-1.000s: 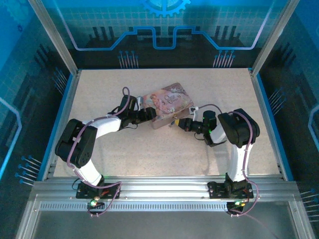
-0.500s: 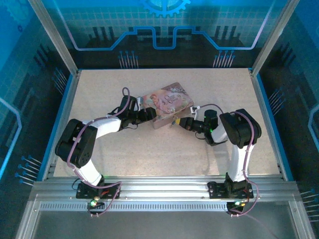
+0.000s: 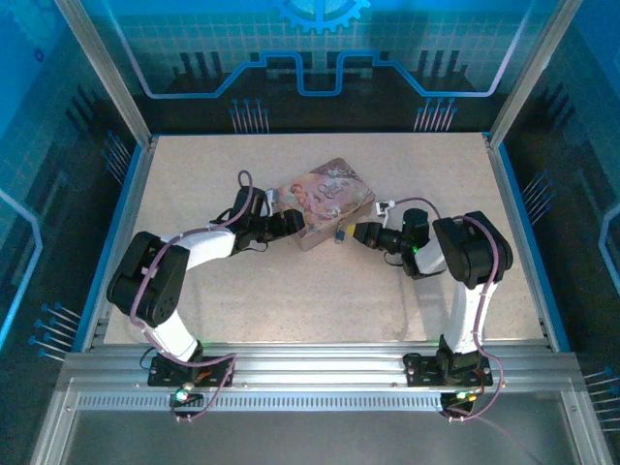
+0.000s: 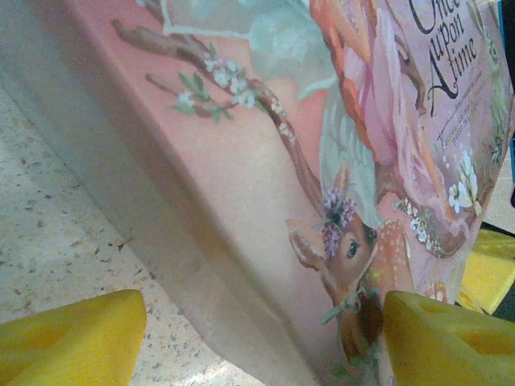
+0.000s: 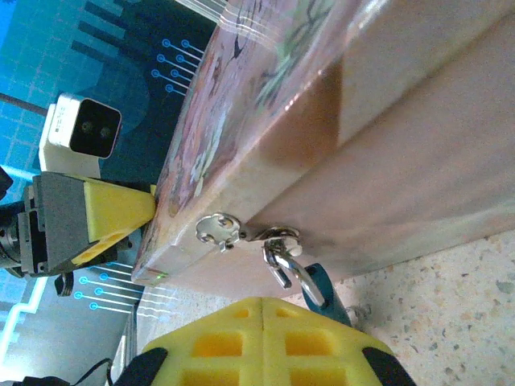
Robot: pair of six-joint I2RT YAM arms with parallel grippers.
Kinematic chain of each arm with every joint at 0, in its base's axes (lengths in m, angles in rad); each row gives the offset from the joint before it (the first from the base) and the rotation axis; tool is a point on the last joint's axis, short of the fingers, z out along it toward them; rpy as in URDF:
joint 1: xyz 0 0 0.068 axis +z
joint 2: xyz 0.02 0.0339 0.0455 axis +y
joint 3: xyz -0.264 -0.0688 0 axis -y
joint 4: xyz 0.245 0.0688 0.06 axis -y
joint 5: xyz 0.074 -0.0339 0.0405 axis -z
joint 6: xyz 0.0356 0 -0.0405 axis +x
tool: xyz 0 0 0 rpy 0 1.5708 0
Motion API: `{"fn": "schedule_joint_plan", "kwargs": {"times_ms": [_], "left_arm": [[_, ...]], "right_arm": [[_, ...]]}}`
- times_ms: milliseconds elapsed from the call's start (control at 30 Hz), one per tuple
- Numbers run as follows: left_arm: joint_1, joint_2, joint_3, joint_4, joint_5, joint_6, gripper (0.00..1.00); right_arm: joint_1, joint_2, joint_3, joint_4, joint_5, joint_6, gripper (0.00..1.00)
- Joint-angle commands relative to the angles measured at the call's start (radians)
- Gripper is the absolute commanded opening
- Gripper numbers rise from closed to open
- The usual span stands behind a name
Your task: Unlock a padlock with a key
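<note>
The pink picture-printed tin (image 3: 325,197) lies flat mid-table. My left gripper (image 3: 294,222) stands open astride its near-left corner. In the left wrist view, one yellow finger (image 4: 72,338) is off the tin wall with table showing between, and the other is over the lid (image 4: 265,201). The tiny blue padlock (image 5: 323,287) hangs by its silvery shackle (image 5: 294,269) from the tin's hasp (image 5: 278,236), and one shackle end looks free. My right gripper (image 5: 264,304) is shut just in front of the padlock (image 3: 341,232), with nothing visible between its pads. The key is hidden.
The speckled table (image 3: 242,291) has raised blue rails left and right and a metal rail along the near edge. The left arm's yellow finger (image 5: 113,211) and its white camera (image 5: 80,133) show beyond the tin in the right wrist view.
My right gripper has drawn back a little to the right, away from the tin's front wall. The left arm and the tin have stayed put.
</note>
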Motion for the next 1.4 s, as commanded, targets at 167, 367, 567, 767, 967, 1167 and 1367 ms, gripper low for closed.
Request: {"fn": "schedule_joint_plan", "kwargs": {"times_ms": [167,367,567,767,967,1167,1367], "left_arm": [[0.001,-0.119,0.028,-0.181,-0.064,0.069,0.79],[-0.038,-0.165,0.098,-0.251,-0.084,0.098,0.79],[-0.083,-0.094,0.226,-0.273,-0.033,0.092,0.78],[-0.118,0.007,0.337,-0.275,0.007,0.084,0.77],[-0.14,0.085,0.41,-0.283,0.025,0.084,0.76],[-0.147,0.138,0.435,-0.285,0.029,0.083,0.76],[-0.149,0.156,0.433,-0.282,0.022,0.084,0.76]], "right_arm": [[0.003,-0.034,-0.008,-0.006,-0.011,-0.075,0.05],[0.004,-0.1,-0.024,-0.098,0.0,-0.249,0.36],[0.004,-0.075,0.033,-0.17,-0.042,-0.345,0.49],[0.009,-0.016,0.093,-0.197,-0.063,-0.374,0.54],[0.025,0.04,0.136,-0.223,-0.075,-0.391,0.54],[0.034,0.072,0.154,-0.196,-0.11,-0.39,0.54],[0.039,0.085,0.162,-0.199,-0.129,-0.394,0.49]]}}
